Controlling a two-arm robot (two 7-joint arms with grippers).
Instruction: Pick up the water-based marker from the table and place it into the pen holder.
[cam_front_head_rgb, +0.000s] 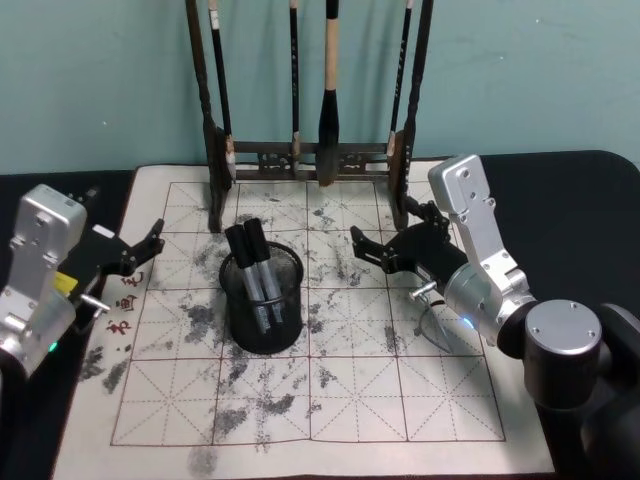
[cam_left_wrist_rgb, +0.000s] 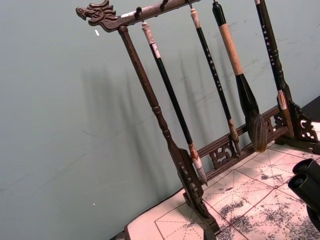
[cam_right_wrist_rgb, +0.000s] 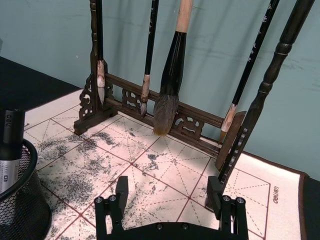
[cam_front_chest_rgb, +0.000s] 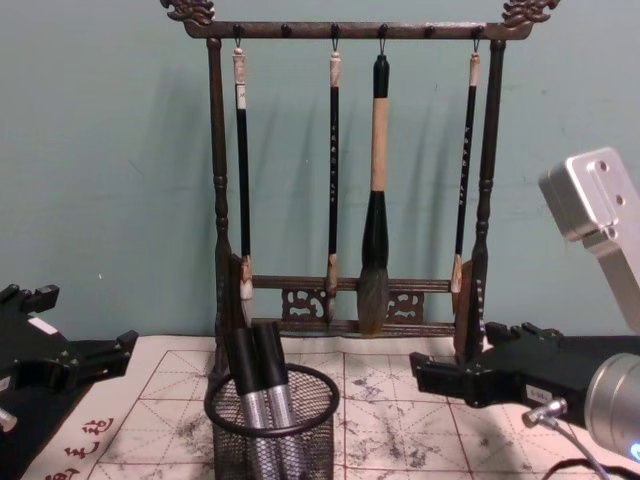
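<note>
Two markers (cam_front_head_rgb: 258, 270) standing in the mesh pen holder (cam_front_head_rgb: 262, 330) mid-mat on the worktop (cam_front_head_rgb: 580, 200), brush rack (cam_front_head_rgb: 310, 160) just behind. Right pincer (cam_front_head_rgb: 362, 247) gaping empty beside the holder; left pincer (cam_front_head_rgb: 155, 238) spread empty at the mat's left edge. Marker lower ends hidden by mesh.

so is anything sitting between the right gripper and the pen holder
Nothing visible. The open right gripper hovers just to the right of the pen holder, with bare mat between them. Two markers stand inside the holder.
</note>
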